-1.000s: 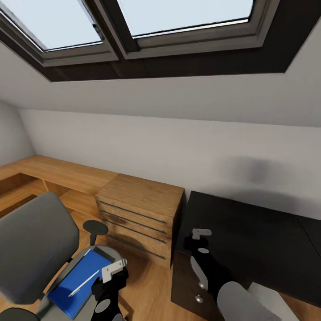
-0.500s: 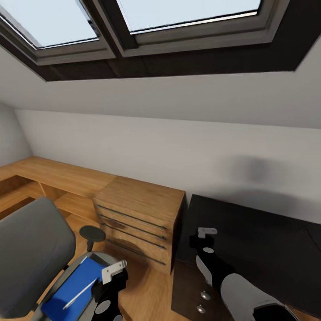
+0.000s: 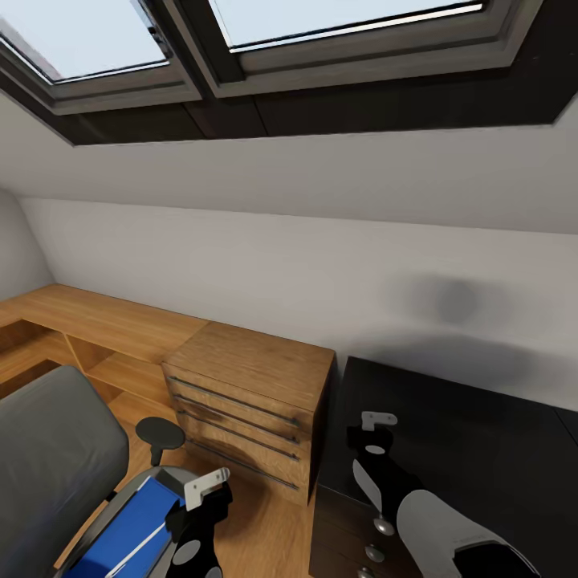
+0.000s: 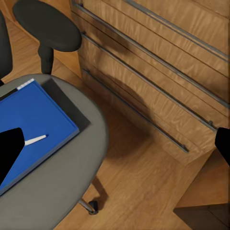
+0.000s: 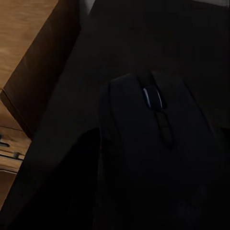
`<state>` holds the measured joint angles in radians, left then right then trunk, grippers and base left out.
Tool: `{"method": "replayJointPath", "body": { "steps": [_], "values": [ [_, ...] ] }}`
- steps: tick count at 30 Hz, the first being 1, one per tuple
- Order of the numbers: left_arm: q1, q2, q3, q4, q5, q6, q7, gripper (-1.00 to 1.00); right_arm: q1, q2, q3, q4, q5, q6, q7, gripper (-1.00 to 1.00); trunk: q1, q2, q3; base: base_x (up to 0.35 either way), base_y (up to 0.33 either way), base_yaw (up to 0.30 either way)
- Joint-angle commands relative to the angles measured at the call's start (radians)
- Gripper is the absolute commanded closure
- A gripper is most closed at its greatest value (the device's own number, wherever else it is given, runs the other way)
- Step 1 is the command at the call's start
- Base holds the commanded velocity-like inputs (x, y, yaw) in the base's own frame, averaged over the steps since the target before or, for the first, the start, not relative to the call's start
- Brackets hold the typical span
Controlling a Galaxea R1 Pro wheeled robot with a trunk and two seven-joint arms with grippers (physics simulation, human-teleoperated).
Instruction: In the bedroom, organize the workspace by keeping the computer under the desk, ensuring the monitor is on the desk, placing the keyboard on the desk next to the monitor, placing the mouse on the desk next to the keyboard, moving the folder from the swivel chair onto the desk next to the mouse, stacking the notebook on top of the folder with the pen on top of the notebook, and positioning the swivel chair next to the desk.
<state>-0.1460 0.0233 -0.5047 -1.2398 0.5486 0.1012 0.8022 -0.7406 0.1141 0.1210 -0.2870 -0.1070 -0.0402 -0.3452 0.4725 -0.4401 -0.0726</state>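
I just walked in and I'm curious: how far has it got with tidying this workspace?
Early on, it seems. The right gripper hangs over the desk, with the mouse close before its camera, apparently held. The folder, with the pen on it, lies on the swivel chair, not yet moved. Left gripper hovers nearby.

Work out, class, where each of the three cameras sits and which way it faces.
Head view: high on the robot, facing the wall, over the left gripper and right gripper.
Left wrist view: above the swivel chair, facing the folder.
Right wrist view: close above the desk, facing the mouse.
Shared: head and left wrist show the folder.
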Motion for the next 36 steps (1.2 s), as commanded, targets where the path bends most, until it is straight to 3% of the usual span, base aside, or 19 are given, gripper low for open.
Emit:
{"method": "replayJointPath", "body": {
  "steps": [1, 8, 36],
  "values": [
    [-0.001, 0.001, -0.003, -0.003, 0.002, 0.006, 0.007, -1.0, -0.002, 0.0, 0.007, 0.001, -0.013, 0.004, -0.01, 1.0, 0.001, -0.002, -0.002, 0.005, 0.0, 0.0],
    [-0.001, 0.001, -0.003, -0.007, 0.002, 0.006, 0.008, -1.0, -0.008, 0.001, -0.005, 0.002, -0.014, 0.059, -0.038, 1.0, 0.024, -0.044, -0.021, 0.001, 0.0, 0.0],
    [-0.001, 0.001, -0.003, -0.007, 0.004, 0.006, 0.008, -1.0, -0.009, 0.006, -0.006, 0.018, -0.016, 0.062, -0.037, 1.0, 0.131, -0.24, -0.109, 0.0, 0.0, 0.0]
  ]
}}
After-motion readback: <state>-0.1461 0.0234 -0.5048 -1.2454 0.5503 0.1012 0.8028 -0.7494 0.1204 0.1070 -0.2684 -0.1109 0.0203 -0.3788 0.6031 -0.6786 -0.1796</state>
